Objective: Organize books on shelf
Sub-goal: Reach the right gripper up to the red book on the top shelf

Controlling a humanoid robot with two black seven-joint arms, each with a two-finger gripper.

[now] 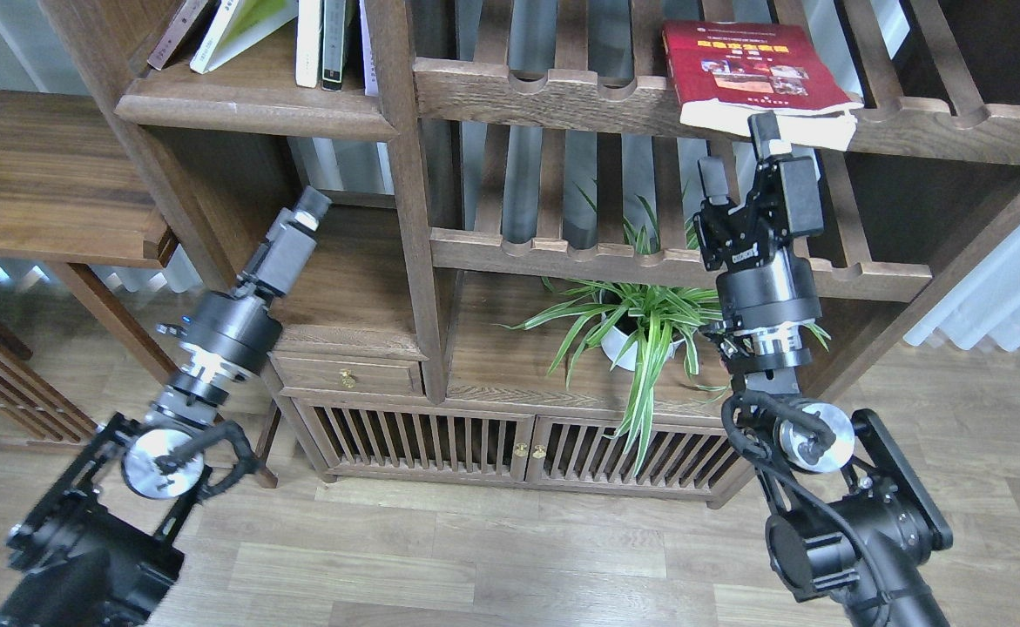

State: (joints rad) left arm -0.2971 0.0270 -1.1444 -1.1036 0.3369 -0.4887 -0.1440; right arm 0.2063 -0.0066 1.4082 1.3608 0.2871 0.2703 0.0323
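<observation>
The red book (pixel 753 70) with a yellow title and photos lies flat on the upper slatted rack at the top right, its front edge hanging over the rail. My right gripper (pixel 740 157) is open just below that edge, one fingertip (pixel 766 132) close under the pages, nothing between the fingers. The shelf (pixel 257 109) is at the upper left. On it the yellow-green book (pixel 244 30) leans right beside a dark book (pixel 177 30) whose cover is hidden. My left gripper (pixel 302 222) points up below the shelf, its fingers not told apart, nothing seen in it.
Thin white (pixel 307 43) and dark-green (pixel 335 43) upright books stand at the shelf's right end against the post (pixel 409 192). A second slatted rack (pixel 649 261), a potted plant (pixel 640 322), a low slatted-door cabinet (pixel 518 444) and a side table (pixel 48 174) are nearby.
</observation>
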